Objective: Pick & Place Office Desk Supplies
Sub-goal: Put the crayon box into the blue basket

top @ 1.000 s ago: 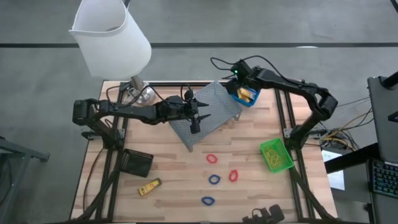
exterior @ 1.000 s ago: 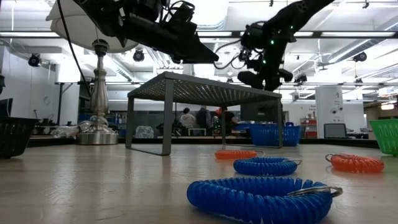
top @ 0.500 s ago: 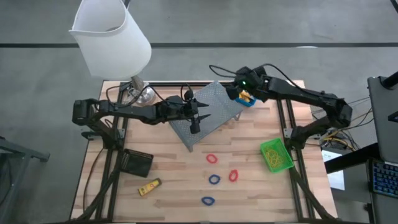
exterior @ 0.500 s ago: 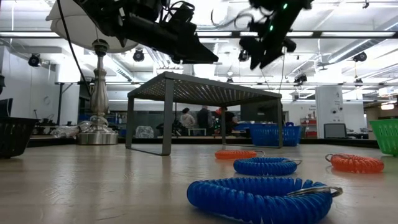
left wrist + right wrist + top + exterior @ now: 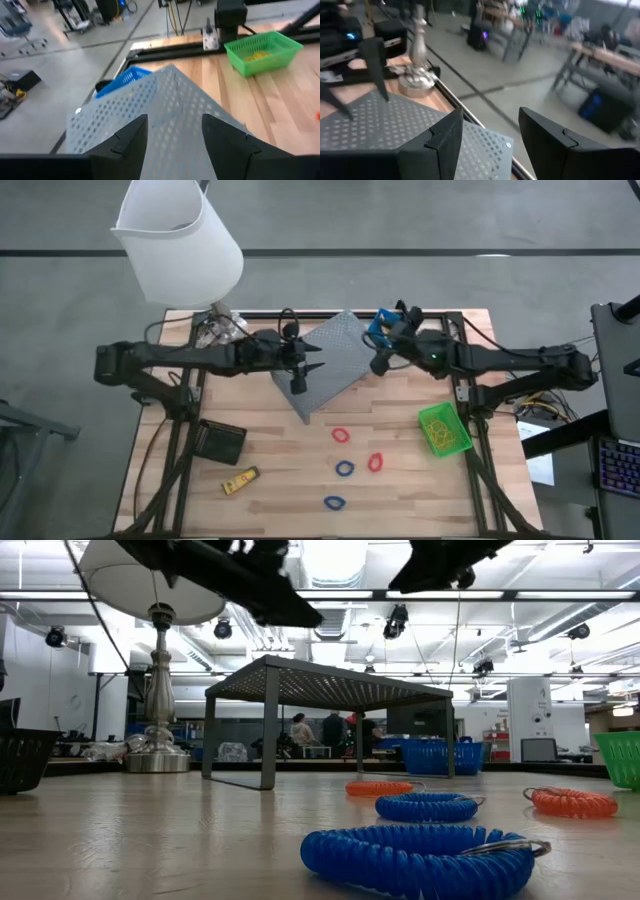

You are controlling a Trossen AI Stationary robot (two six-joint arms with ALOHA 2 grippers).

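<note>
A yellow oblong piece point(image 5: 240, 480) lies near the table's near left. Two red loops point(image 5: 342, 435) point(image 5: 375, 463) and two blue loops point(image 5: 345, 469) point(image 5: 334, 503) lie flat at near centre. The black bin point(image 5: 220, 442), the green bin point(image 5: 443, 430) with yellow pieces inside, and the blue bin point(image 5: 383, 330) stand on the table. My left gripper point(image 5: 318, 360) point(image 5: 172, 120) hangs open above the grey perforated shelf point(image 5: 330, 365). My right gripper point(image 5: 378, 363) point(image 5: 490, 112) is open above the shelf's right end, beside the blue bin, which its arm partly hides.
The white-shaded lamp point(image 5: 180, 240) stands at the far left corner on its metal base point(image 5: 417, 80). The grey shelf point(image 5: 330, 690) stands on legs at far centre, under both grippers. Bare wood lies between the loops and the black bin.
My right gripper has swung from above the blue bin toward the near edge and upward, ending over the shelf's right end; in the low view it has risen almost out of the picture. My left gripper has drawn slightly left and up.
</note>
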